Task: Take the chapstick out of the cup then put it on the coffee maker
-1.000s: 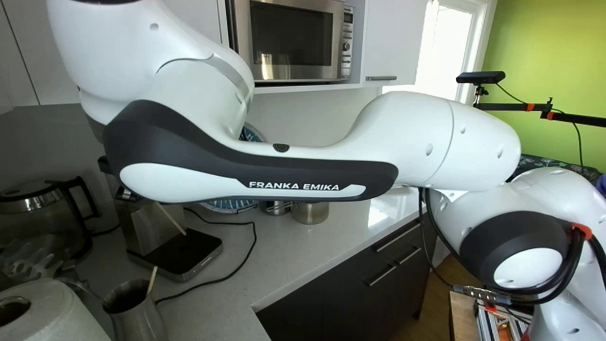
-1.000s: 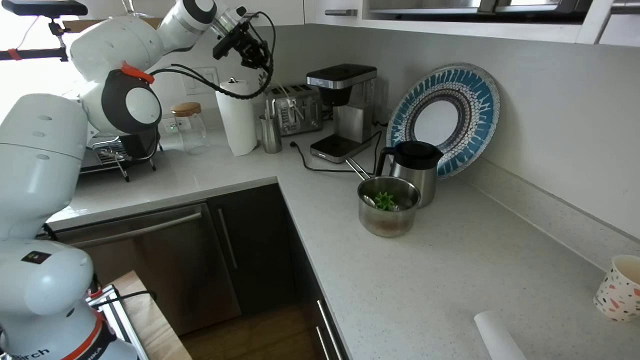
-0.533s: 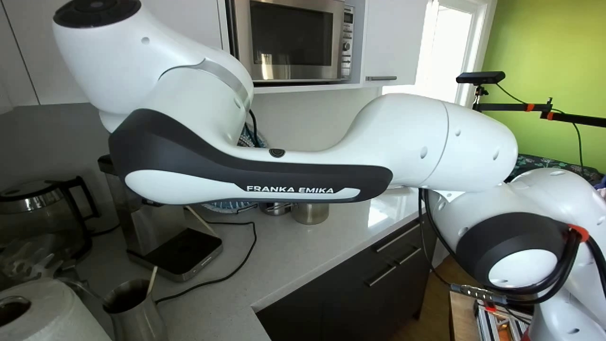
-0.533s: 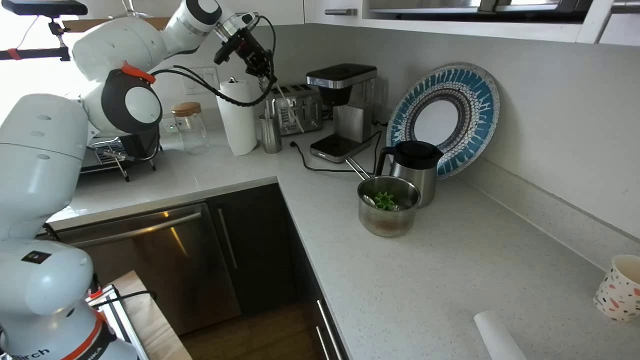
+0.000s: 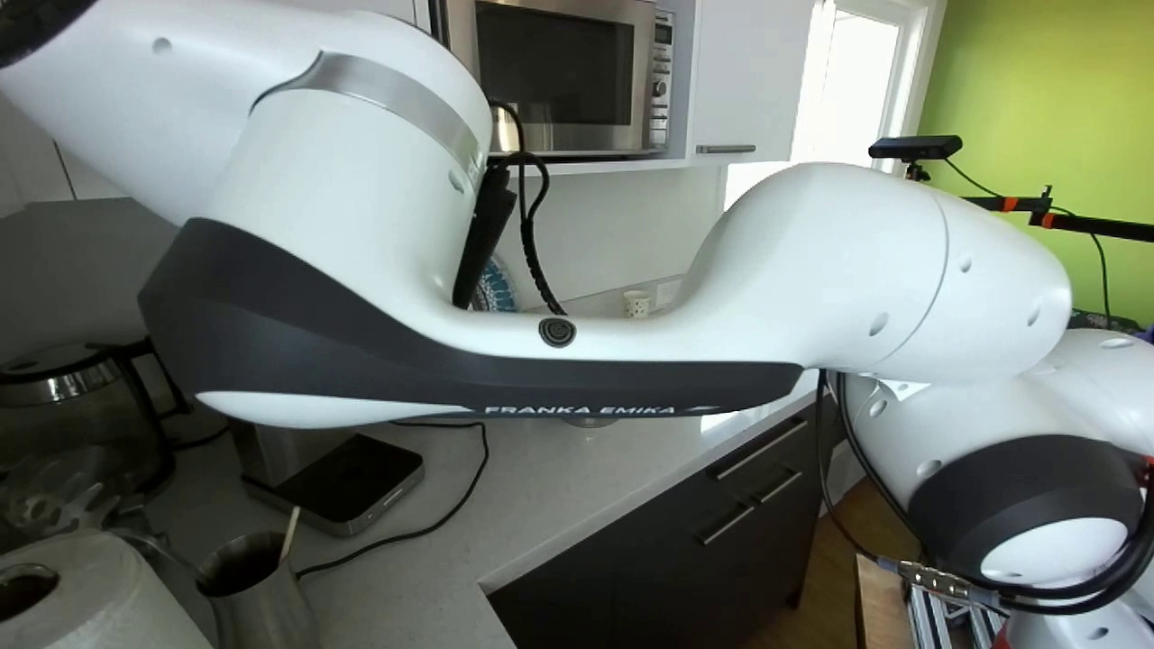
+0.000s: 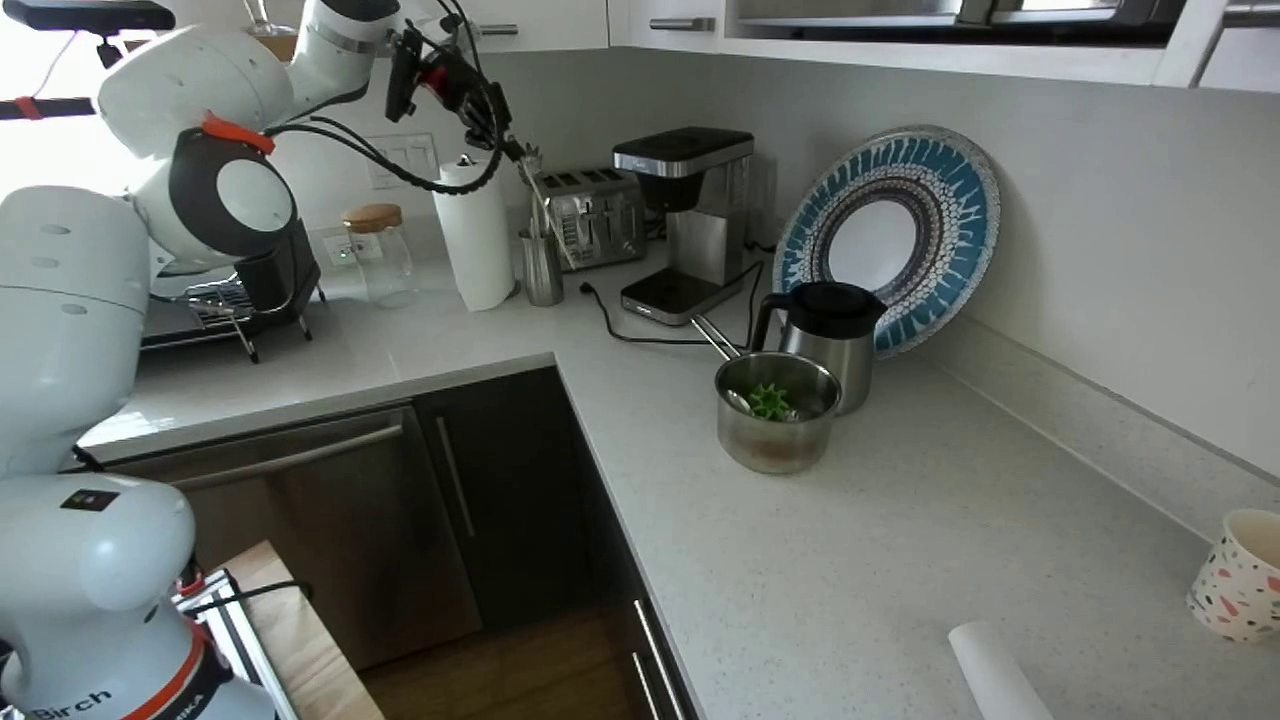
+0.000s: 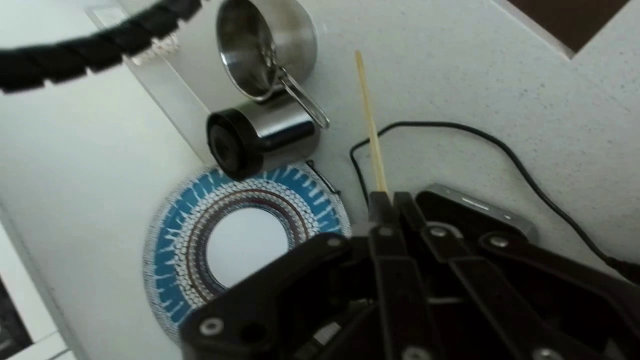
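A thin pale wooden chopstick [image 7: 370, 120] sticks out between the fingertips of my gripper [image 7: 391, 197], which is shut on it. In an exterior view the gripper [image 6: 522, 155] is raised beside the paper towel roll, and the chopstick [image 6: 556, 232] slants down in front of the toaster. The metal cup [image 6: 541, 272] stands below the gripper. It also shows in an exterior view [image 5: 257, 586], with another stick [image 5: 289, 534] in it. The black coffee maker [image 6: 705, 240] stands right of the toaster. Its tray base shows in the wrist view [image 7: 480, 212]. The arm hides its head in an exterior view.
A paper towel roll [image 6: 477, 240] and toaster [image 6: 600, 225] stand near the cup. A steel pot [image 6: 775, 430], a black-lidded jug [image 6: 835, 335] and a patterned plate [image 6: 890, 235] stand past the coffee maker. A black cord [image 7: 525, 170] loops on the counter.
The gripper and chopstick have moved left in an exterior view, and the chopstick's free end is lower than a second ago. The arm has turned; the chopstick is hidden behind it in an exterior view.
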Robot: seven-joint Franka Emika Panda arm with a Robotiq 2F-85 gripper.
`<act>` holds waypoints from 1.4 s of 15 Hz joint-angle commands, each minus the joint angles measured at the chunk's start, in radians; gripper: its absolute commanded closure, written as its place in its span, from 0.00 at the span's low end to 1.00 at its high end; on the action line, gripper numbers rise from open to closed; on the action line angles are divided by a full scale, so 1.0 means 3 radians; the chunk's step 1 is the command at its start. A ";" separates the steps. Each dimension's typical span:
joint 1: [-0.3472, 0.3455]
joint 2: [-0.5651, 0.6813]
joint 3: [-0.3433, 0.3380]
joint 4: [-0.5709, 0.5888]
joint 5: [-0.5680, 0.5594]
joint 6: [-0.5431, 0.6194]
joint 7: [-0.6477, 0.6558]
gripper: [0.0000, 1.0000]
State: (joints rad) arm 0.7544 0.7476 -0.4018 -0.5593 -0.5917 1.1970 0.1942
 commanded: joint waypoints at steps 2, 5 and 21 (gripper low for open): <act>0.0160 0.0034 -0.0236 -0.0041 -0.0404 -0.0594 -0.0353 0.98; 0.0168 0.0044 -0.0228 -0.0088 -0.0480 -0.0856 -0.0815 0.99; 0.0273 0.0034 -0.0130 -0.0362 -0.1068 -0.0246 -0.2398 0.99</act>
State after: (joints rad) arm 0.8170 0.7863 -0.4373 -0.6108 -0.8546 1.0509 -0.4012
